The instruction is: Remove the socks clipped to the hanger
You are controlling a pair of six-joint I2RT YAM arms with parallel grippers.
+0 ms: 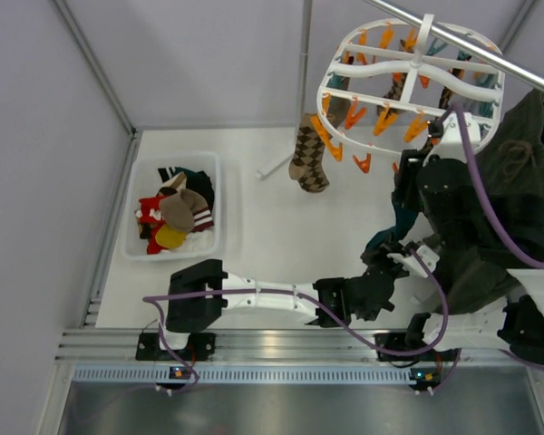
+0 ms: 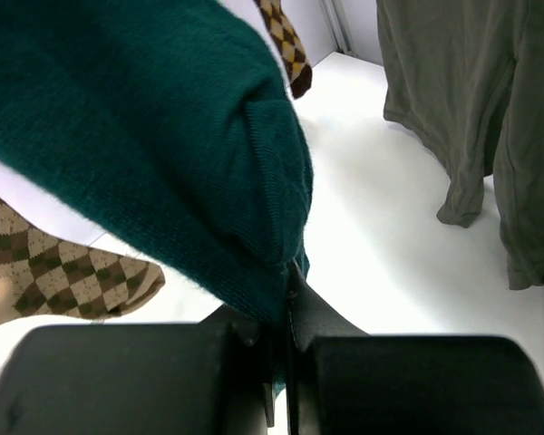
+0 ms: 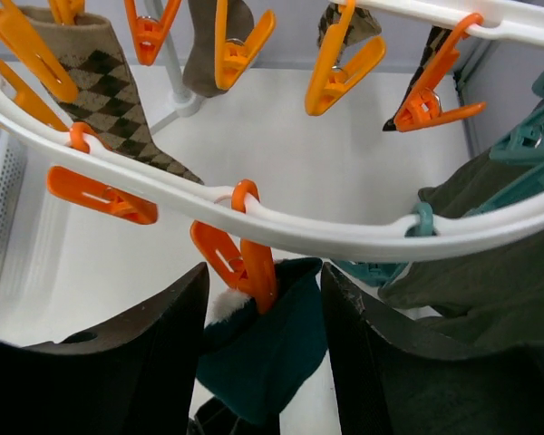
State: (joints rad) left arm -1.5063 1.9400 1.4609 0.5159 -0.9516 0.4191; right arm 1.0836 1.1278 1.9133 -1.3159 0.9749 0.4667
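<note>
The white oval hanger (image 1: 408, 68) hangs at the back right with orange and teal clips. A dark teal sock (image 3: 272, 349) hangs from an orange clip (image 3: 247, 258) on its near rim (image 3: 299, 231). My right gripper (image 3: 263, 304) is open, one finger on each side of that clip and the sock's top. My left gripper (image 2: 286, 294) is shut on the lower part of the same teal sock (image 2: 163, 136). In the top view the left gripper (image 1: 387, 265) is below the right gripper (image 1: 408, 177). An argyle sock (image 1: 308, 156) hangs at the hanger's left edge.
A large dark green garment (image 1: 517, 181) hangs from the metal rail (image 1: 490, 56) at the right, close to both arms. A clear bin (image 1: 145, 243) holding several socks stands at the left. The rail's stand (image 1: 304, 82) rises behind the argyle sock.
</note>
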